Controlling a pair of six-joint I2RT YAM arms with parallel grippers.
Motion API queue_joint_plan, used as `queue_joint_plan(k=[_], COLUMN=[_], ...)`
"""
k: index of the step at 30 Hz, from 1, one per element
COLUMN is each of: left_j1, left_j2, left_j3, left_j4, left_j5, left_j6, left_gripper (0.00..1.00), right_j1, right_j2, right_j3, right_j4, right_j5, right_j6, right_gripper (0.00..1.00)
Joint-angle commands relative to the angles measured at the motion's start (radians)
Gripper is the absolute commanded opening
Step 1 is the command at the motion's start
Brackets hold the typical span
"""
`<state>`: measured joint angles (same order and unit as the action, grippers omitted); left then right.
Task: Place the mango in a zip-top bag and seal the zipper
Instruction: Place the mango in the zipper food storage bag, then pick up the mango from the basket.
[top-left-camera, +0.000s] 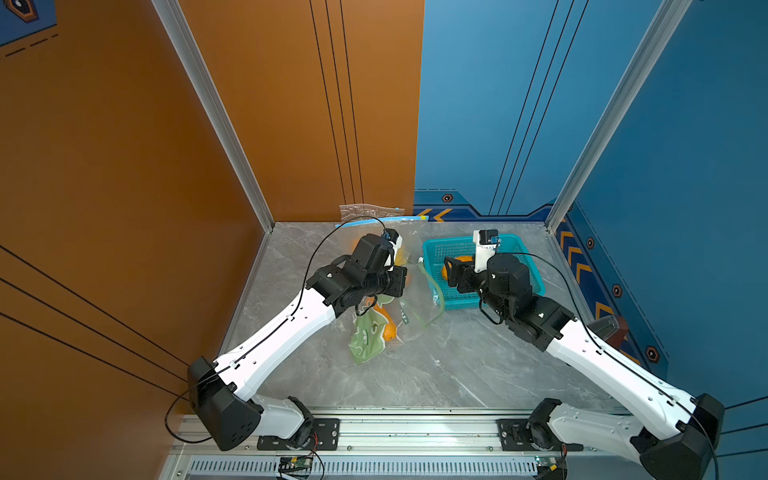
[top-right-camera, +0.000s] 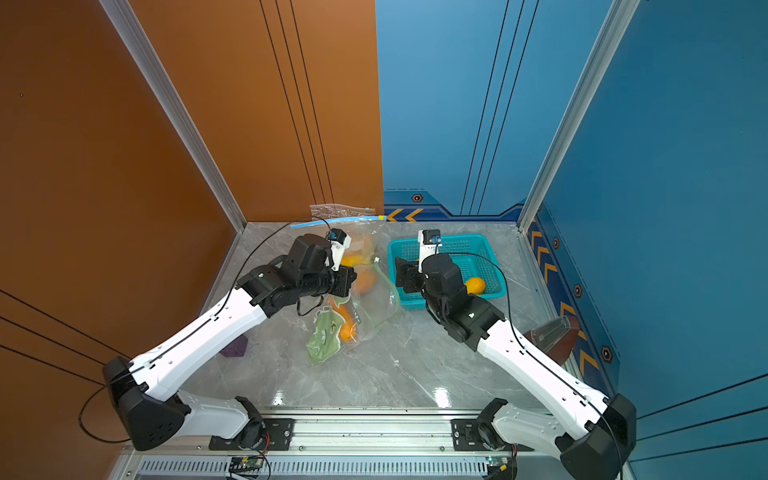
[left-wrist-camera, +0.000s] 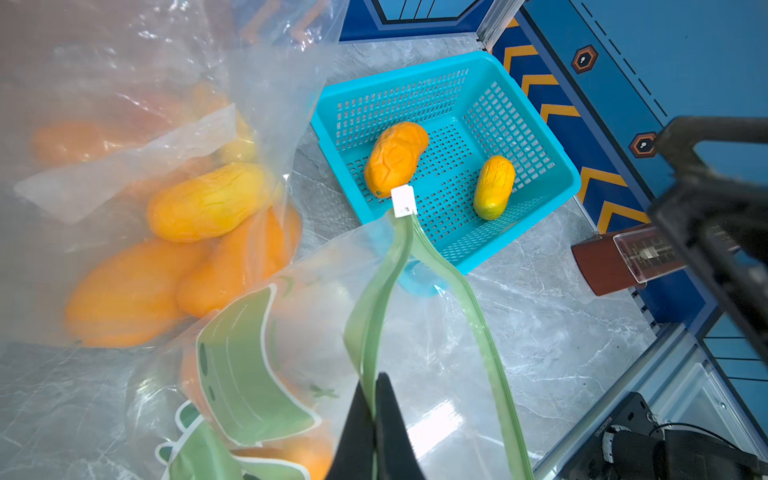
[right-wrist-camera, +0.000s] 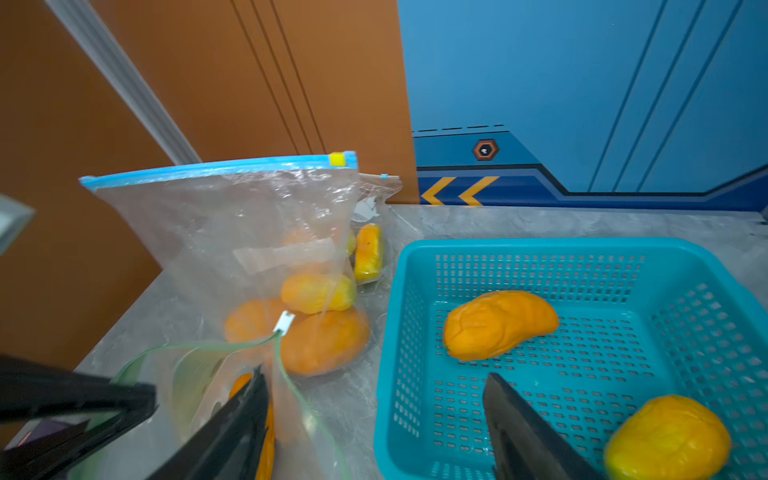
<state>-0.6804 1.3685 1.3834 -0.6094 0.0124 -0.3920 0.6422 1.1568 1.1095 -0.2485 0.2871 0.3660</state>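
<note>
Left wrist view: one mango (left-wrist-camera: 395, 160) and a second mango (left-wrist-camera: 493, 187) lie loose in the blue basket (left-wrist-camera: 575, 183), apart from each other, neither of them held. A third fruit shows orange through the green-printed bag (left-wrist-camera: 257, 357), which lies on the grey table (top-left-camera: 457, 365) just beside the basket, so the loading step looks at least partly done.

The bag's mouth gapes. Its green zipper strip (left-wrist-camera: 382, 291) splits into two bands that meet only at the white slider (left-wrist-camera: 403, 201), parked at one end, so the sealing step is not yet done. The left gripper (left-wrist-camera: 374, 395) has its jaws pressed together on one band of that strip, holding the mouth up.

In the right wrist view, the right gripper (right-wrist-camera: 376, 374) is spread wide with nothing between its jaws, over the left edge of the basket. It seems poised to fetch more fruit, though that is a judgement.

Farther off stands a clear bag (right-wrist-camera: 232, 232) holding several mangoes, its blue zipper (right-wrist-camera: 216, 168) apparently closed. A smaller bag (right-wrist-camera: 374, 199) with one fruit stands behind it.

What appears left is any further loading, then running the slider along the green strip.
</note>
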Motion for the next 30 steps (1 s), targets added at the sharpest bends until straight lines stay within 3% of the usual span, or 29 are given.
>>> queue_joint_plan(k=[1,7,17,22,30], left_j1=[0.014,0.016,0.016,0.018,0.018], left_j2=[-0.027,-0.023,-0.012,-0.014,-0.015], left_j3=[-0.017,-0.022,-0.029,-0.034,-0.041], left_j4=[0.017,0.017,0.027,0.028,0.033], left_j5=[0.006,0.012,0.029,0.032,0.044], left_j6=[-0.013,-0.015,-0.016,-0.018,-0.019], left_gripper=[0.00,0.00,0.00,0.00,0.00], right_j1=[-0.087,-0.248,-0.326,-0.338,-0.342], right_j2=[0.076,0.283,0.639,0.751,0.857], right_j3=[0.080,0.179,0.390,0.452,0.528], right_j4=[-0.283,-0.358,-0.327,-0.319,-0.332], right_j5=[0.009,-0.178,-0.279,-0.265,-0.174], right_j6=[0.101,0.189,0.277,0.329,0.377], right_gripper=[0.81,0.85,0.94,1.00,1.00])
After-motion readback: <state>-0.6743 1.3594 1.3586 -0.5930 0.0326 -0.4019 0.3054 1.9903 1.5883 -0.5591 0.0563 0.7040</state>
